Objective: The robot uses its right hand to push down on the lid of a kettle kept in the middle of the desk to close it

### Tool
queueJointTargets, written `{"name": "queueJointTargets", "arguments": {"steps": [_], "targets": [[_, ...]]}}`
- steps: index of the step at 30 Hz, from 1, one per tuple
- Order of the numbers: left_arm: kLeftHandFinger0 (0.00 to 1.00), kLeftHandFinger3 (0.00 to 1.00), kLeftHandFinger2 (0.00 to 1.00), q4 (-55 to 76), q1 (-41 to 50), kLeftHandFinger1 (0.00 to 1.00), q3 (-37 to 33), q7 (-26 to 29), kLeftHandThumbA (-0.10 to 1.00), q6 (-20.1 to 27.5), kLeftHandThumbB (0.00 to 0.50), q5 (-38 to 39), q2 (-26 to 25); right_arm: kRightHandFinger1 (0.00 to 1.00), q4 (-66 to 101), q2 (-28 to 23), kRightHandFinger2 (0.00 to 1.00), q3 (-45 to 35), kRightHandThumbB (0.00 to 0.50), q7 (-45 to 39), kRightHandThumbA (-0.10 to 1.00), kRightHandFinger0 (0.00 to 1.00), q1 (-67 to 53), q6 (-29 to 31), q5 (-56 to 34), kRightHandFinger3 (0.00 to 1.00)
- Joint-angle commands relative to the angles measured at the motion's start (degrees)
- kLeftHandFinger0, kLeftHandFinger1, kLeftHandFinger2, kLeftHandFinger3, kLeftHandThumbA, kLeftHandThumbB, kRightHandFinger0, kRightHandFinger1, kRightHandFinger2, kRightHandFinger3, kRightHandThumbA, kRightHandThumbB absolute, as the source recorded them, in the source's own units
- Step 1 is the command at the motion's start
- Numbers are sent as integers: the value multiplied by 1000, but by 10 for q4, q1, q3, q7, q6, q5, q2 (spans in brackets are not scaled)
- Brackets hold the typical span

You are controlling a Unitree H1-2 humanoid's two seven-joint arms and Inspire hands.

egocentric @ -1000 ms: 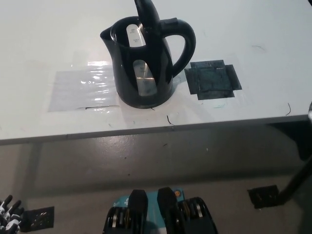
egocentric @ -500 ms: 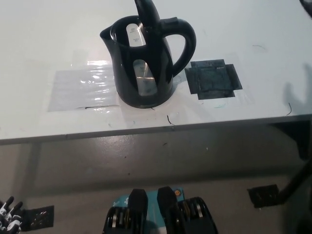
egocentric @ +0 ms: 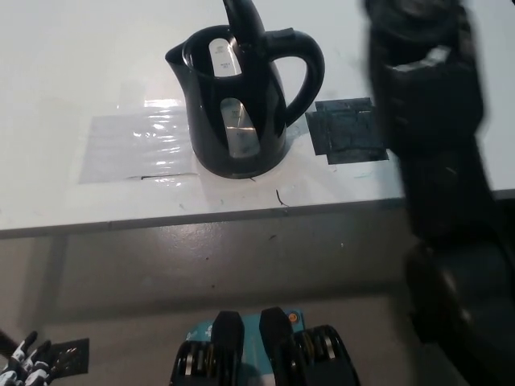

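My left robot hand (egocentric: 24, 362) sits at the bottom left corner, low beside the floor, white fingers spread and holding nothing; only part of it shows. It lies just beside a dark patch (egocentric: 68, 358) on the floor.

On the white counter (egocentric: 80, 64), a clear shiny sheet (egocentric: 137, 145) is taped flat, left of the kettle. The black kettle (egocentric: 237, 104) stands upright in the middle of the counter, its base overlapping the sheet's right edge. Its lid (egocentric: 241, 20) is tipped up, open, above the mouth, and its handle (egocentric: 302, 68) points to the right. Just right of the kettle is a dark taped square (egocentric: 346, 133) on the counter.

My right arm (egocentric: 434, 153) fills the right side, blurred, rising from the bottom right up past the counter's edge and covering part of the dark square. My right robot hand (egocentric: 414, 20) is at the top, cut off by the edge, so I cannot tell how far open it is; it is apart from the kettle.

Half a second ago that arm was barely in view, and the kettle has not moved.
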State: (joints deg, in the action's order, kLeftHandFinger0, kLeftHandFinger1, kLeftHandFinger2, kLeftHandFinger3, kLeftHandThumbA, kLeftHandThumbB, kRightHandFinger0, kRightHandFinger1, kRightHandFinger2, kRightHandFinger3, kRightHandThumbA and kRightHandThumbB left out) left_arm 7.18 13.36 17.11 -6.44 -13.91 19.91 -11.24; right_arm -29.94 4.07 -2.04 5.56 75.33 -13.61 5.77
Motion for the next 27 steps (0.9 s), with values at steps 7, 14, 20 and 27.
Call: {"name": "queueJointTargets", "arguments": {"steps": [7, 14, 20, 27], "targets": [[1000, 1000, 1000, 27, 11, 1000, -11, -21, 441, 1, 33, 9, -15, 1000, -193, 44, 1000, -7, 70, 65, 485, 1000, 124, 140, -11, 1000], [1000, 1000, 1000, 30, 11, 1000, -12, -21, 427, -3, 50, 9, -14, 1000, -219, 46, 1000, -5, 66, 61, 500, 1000, 109, 170, -15, 1000], [981, 1000, 1000, 27, 11, 1000, -10, -23, 420, -1, 32, 6, -16, 1000, -224, 44, 1000, -7, 66, 65, 508, 1000, 93, 177, -18, 1000], [984, 1000, 1000, 29, 9, 1000, -7, -19, 410, -7, 52, 11, -13, 1000, -234, 41, 1000, -5, 62, 65, 510, 1000, 85, 186, -19, 1000]]}}
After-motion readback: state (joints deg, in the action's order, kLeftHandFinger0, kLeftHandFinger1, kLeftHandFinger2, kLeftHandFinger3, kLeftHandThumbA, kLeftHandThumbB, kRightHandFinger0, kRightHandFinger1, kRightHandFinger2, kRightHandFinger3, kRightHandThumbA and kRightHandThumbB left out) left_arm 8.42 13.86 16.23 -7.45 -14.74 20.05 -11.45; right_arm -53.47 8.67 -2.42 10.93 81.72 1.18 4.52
